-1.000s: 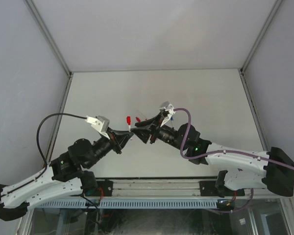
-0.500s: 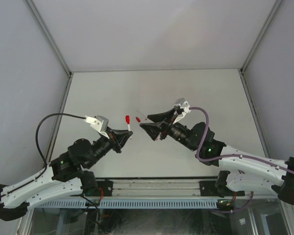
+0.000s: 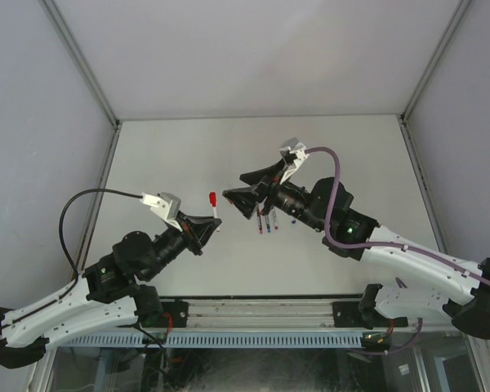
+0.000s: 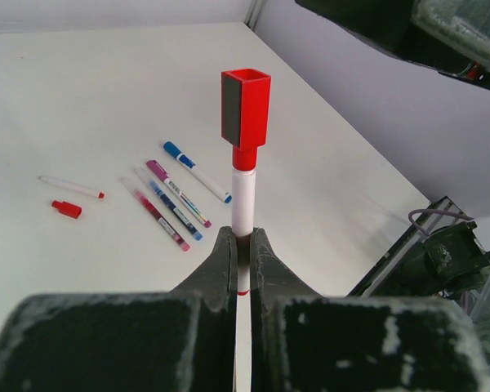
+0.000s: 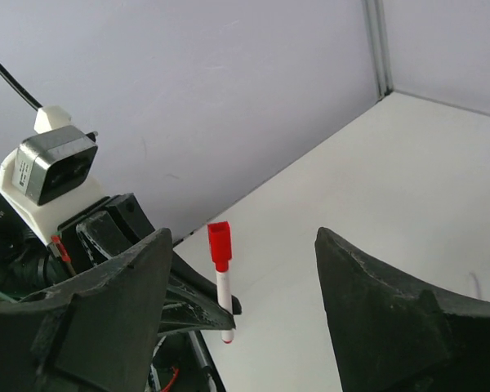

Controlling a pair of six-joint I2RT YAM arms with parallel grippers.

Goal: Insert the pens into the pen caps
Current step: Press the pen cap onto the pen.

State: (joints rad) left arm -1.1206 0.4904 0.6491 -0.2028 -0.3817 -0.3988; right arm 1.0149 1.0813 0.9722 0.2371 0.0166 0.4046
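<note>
My left gripper (image 3: 213, 225) is shut on a pen (image 3: 215, 209) with a white barrel, held upright, a red cap (image 3: 213, 198) on its top end. The left wrist view shows the fingers (image 4: 225, 260) clamped on the barrel (image 4: 243, 200) below the red cap (image 4: 245, 108). My right gripper (image 3: 243, 189) is open and empty, just right of that pen; its view shows the pen (image 5: 223, 286) between the wide-open fingers (image 5: 114, 302). Several pens (image 3: 268, 221) lie on the table under the right arm. The left wrist view shows them (image 4: 178, 193) beside an uncapped thin pen (image 4: 72, 187) and a loose red cap (image 4: 66, 209).
The white table (image 3: 188, 155) is walled by grey panels on the left, back and right. A metal rail (image 3: 253, 314) runs along the near edge between the arm bases. The right arm's purple cable (image 3: 331, 200) loops above its wrist.
My right gripper has drawn back from the left gripper's pen, empty and open, and has swung slightly toward the back. The pens under it have come into view. The left arm has not moved.
</note>
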